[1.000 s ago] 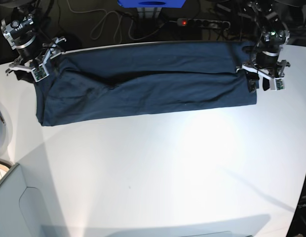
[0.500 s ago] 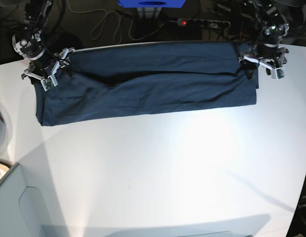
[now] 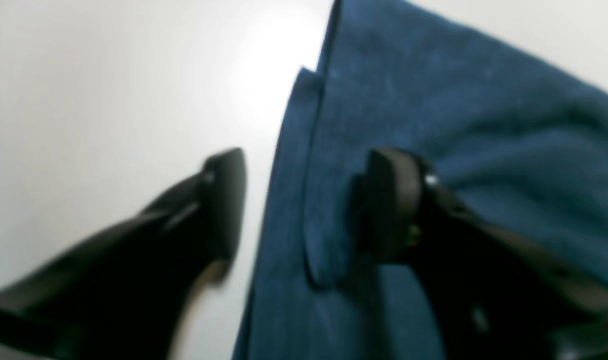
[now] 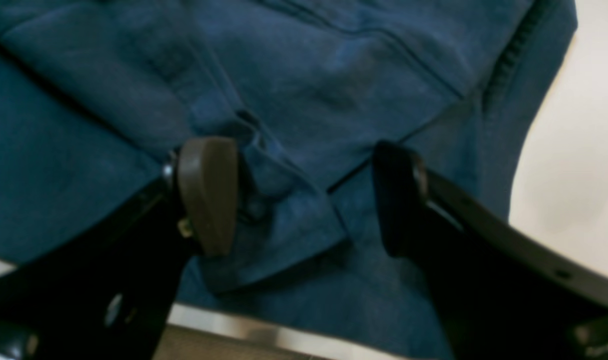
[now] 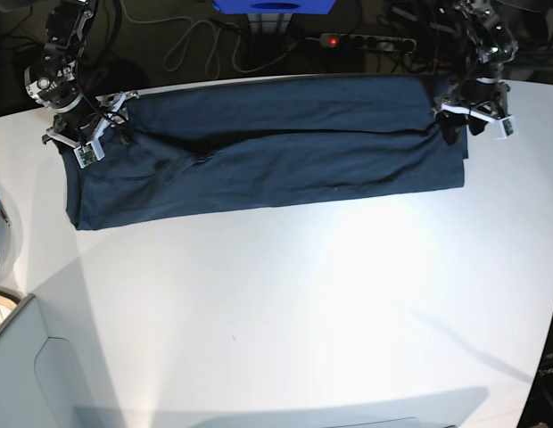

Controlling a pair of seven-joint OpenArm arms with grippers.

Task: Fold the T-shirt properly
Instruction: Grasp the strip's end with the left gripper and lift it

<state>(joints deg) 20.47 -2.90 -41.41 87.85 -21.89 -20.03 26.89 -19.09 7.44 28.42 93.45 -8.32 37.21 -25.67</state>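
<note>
A wide white table lies bare in front, and at its far edge the navy T-shirt sits folded into a long band running left to right. Each arm stands at one short end — the left gripper straddles a layered cloth edge, the right gripper a hemmed fold (both jaws parted, nothing pinched). Neither arm is nearer.

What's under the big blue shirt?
The T-shirt lies on the white table. Its folded layers cover whatever is beneath, so nothing else shows there.
</note>
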